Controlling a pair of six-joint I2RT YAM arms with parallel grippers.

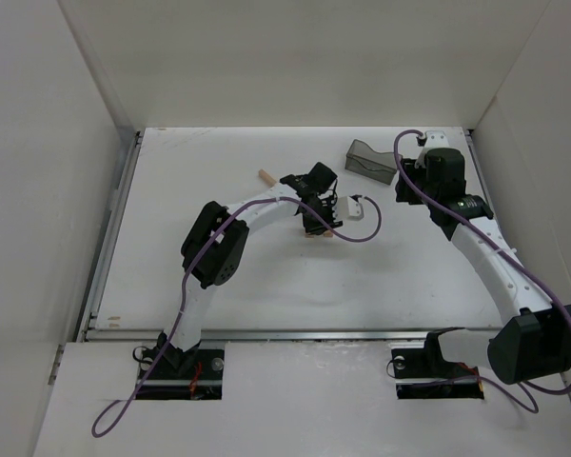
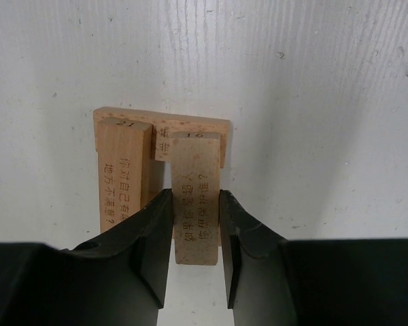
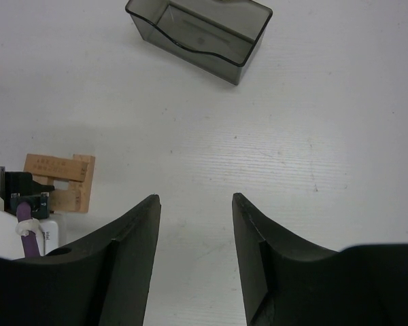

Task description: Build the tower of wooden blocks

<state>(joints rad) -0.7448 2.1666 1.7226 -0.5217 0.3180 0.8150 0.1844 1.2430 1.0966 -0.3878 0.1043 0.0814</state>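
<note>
Two wood blocks [image 2: 124, 176] cross a bottom bar [image 2: 190, 124], with a gap between them; my left gripper [image 2: 195, 200] clamps one. My right gripper [image 3: 195, 200] hangs open by the far-edge bin [image 3: 183, 47].

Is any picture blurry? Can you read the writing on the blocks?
Left wrist: sharp; writing on the held block shows clearly, while the left gripper is dark and plain. Right wrist: the bin is crisp, the right gripper a black shape. Top external: even light, no glare, writing too small to read.
</note>
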